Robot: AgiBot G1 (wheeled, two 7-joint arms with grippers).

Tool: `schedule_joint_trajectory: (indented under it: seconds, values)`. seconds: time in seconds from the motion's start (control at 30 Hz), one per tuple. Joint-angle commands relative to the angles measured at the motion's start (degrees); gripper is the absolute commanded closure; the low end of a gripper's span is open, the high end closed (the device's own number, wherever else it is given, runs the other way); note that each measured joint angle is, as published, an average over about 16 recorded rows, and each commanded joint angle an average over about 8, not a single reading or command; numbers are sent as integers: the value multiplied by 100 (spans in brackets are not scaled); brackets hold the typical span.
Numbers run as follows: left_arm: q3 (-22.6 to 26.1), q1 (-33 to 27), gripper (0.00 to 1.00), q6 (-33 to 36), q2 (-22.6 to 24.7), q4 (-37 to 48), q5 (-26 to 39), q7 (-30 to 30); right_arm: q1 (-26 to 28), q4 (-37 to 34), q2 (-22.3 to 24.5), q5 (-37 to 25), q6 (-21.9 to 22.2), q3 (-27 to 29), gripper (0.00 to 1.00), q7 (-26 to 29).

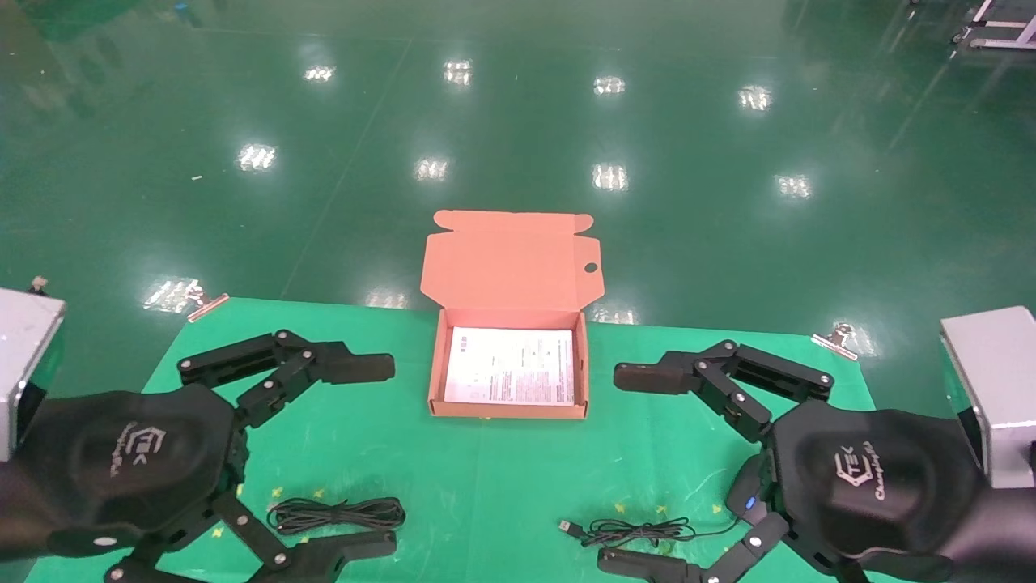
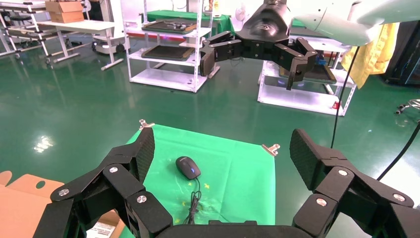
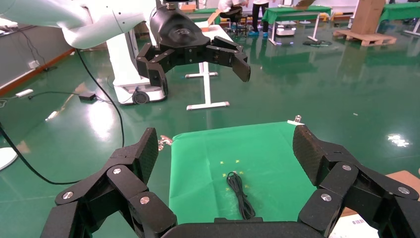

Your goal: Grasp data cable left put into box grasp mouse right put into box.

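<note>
The salmon-pink box (image 1: 509, 372) sits lid up, white sheet inside. At seven o'clock, the coiled data cable (image 1: 336, 513) lies under the left tool (image 1: 372, 457), fingers spread. At five o'clock, the black mouse (image 1: 746, 494) lies under the right tool (image 1: 627, 470), likewise released.

box (image 1: 508, 368) open mid-table — data cable (image 1: 336, 514) left, mouse (image 1: 746, 491) right

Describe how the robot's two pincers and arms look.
Both the left pincer and right pincer are matte black, with jointed linkage fingers studded with silver rivets, textured pads and a white logo on the rounded housing. Grey blocks flank the wrists; the arms are glossy white.
</note>
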Motion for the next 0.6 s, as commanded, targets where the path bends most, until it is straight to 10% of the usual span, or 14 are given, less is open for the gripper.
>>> schedule_joint_trajectory:
  seconds: [0.03,0.6]
  values:
    - [0,0,0,0,0,0,0,0,0,0,0,0,0,0,0,0]
    - [-2,0,0,2,0,-2,-3,-1,0,0,0,0,0,0,0,0]
